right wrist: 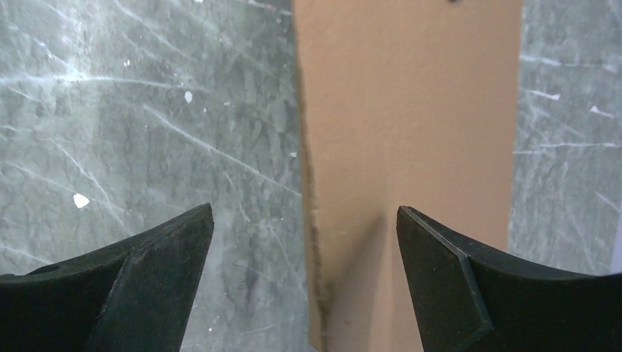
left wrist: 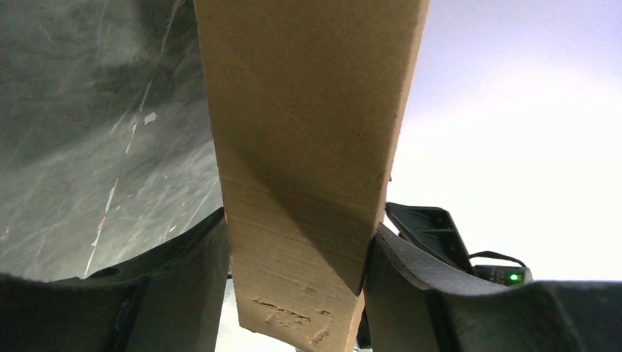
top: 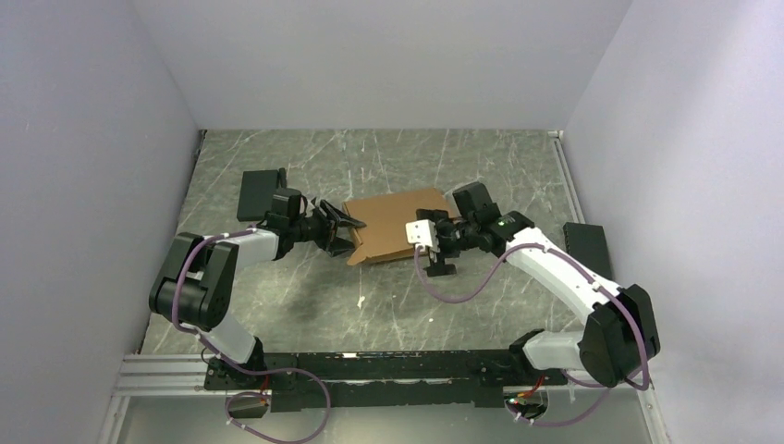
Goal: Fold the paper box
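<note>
Brown corrugated paper box (top: 393, 225), flat on a grey marbled counter (top: 370, 314).
Placed near the middle of the counter, somewhat closer to the far edge than the near one. Left side of box clamped in left gripper (top: 340, 231), claw narrow, cardboard (left wrist: 308, 110) pressed on both sides. Right gripper (top: 430, 239) over the box's near right corner, claw spread wide, rough cardboard edge (right wrist: 411, 110) lying between the tips and touching neither. One black block (top: 257, 192) toward the far left corner, another (top: 586, 245) by the right edge.

paper box (top: 393, 225) between left hand (top: 344, 233) and right hand (top: 430, 242), seemingly resting on table (top: 305, 296)
</note>
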`<state>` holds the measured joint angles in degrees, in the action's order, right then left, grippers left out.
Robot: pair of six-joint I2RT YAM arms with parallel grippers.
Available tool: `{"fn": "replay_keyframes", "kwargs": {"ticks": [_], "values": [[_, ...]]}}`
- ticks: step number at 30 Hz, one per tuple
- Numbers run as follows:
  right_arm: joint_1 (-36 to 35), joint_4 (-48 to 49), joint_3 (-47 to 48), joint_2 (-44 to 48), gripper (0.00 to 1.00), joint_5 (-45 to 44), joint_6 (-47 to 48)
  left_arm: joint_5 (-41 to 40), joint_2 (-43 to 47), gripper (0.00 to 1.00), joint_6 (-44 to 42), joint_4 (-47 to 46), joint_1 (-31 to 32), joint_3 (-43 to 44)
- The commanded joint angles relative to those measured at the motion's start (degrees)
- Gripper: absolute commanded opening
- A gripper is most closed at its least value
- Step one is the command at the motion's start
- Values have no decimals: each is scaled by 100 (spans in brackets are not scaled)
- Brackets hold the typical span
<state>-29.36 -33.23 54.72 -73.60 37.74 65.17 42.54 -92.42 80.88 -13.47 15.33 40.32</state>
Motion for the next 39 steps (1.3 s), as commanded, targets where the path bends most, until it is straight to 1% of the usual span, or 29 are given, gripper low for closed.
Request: {"fn": "replay_keyframes", "kwargs": {"ticks": [1, 6, 13, 16, 22, 29, 32, 39], "values": [[-214, 826, -456, 229, 100, -659, 18, 197, 11, 49, 388, -173, -20, 223], [-483, 1758, -995, 280, 100, -1297, -215, 203, -26, 49, 676, -427, -22, 158], [-936, 3151, -1464, 142, 100, -2622, -342, 309, -150, 49, 1165, -967, -17, 25], [-1110, 3574, -1556, 61, 99, -3053, -357, 362, -187, 49, 1291, -1101, -21, 27], [-1250, 4171, -1755, -34, 95, -3501, -221, 446, -210, 49, 1364, -1229, -20, 38], [-1273, 4428, -1849, -49, 80, -3696, -147, 628, -356, 51, 1592, -1698, -22, -29], [-1273, 4445, -1842, -31, 72, -3734, -145, 696, -426, 53, 1714, -1956, -22, -79], [-1265, 4367, -1751, -4, 56, -3756, -260, 893, -591, 64, 1867, -2621, -37, -99]]}}
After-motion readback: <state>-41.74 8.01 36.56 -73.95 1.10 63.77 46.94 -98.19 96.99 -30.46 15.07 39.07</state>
